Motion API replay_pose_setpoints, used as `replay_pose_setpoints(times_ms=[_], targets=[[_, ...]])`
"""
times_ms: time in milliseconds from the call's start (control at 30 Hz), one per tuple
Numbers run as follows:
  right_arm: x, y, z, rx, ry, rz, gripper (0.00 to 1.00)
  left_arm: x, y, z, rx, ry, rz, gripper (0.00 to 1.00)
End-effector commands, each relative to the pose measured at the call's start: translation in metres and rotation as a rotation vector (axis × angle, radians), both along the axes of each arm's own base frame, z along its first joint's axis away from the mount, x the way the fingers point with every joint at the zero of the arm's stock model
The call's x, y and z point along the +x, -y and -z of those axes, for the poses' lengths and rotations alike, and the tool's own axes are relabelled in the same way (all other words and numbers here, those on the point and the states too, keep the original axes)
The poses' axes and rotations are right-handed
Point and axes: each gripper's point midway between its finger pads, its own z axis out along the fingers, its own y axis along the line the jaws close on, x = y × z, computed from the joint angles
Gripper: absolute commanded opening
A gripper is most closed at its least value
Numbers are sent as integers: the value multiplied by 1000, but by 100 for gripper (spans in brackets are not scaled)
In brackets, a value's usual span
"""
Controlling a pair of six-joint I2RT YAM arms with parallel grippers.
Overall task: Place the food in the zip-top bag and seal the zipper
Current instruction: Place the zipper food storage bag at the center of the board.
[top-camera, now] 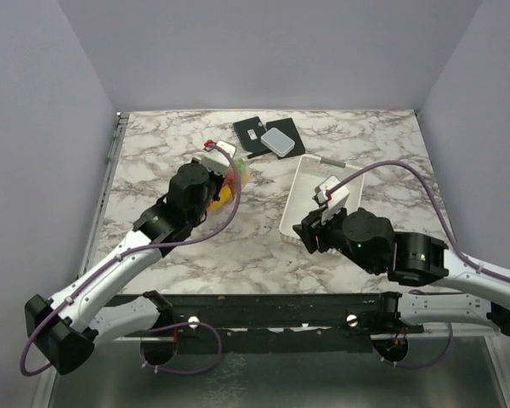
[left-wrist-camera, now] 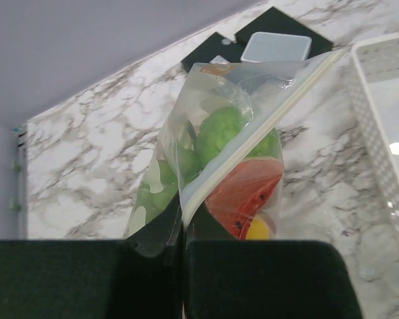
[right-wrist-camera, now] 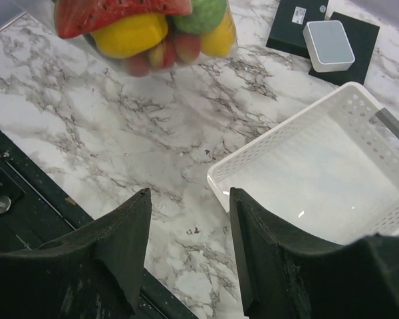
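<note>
The zip-top bag hangs over the marble table, with food inside it: green grapes, a watermelon slice and a yellow lemon. My left gripper is shut on the bag's mouth edge, where the zipper runs up to the right. In the top view the bag hangs under the left gripper. The right wrist view shows the bag's bulging bottom at its top edge. My right gripper is open and holds nothing, high over the table by the white basket's corner, well apart from the bag.
A white perforated basket sits right of centre, its rim below my right fingers. Behind it a grey-white box lies on black pads. The table's dark front rail runs along the near edge.
</note>
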Motion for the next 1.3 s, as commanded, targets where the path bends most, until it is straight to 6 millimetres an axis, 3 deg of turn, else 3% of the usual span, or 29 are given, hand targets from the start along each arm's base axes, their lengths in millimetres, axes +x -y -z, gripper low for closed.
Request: replay_pose_setpoints(times_ms=[0,167,400,700,933,1000,1267], targets=[[8,-8,2,45,6,43,57,31,-26,-27,97,136,-201,0],[8,-11,16,9,-4,41,59,54,-24,5,211,105,-265,0],[3,-10,29,17,-28,22,60,67,3,70,242,-18,-247,0],[1,5,32,32,-28,41,63,42,46,117,76,-139,-177,0],[2,7,47,6,-45,61,70,15,58,157,-71,-291,-145,0],[4,6,54,-8,-50,76,73,8,63,164,-108,-329,-126,6],[19,4,80,-45,-72,133,77,-23,84,180,-252,-478,-17,44]])
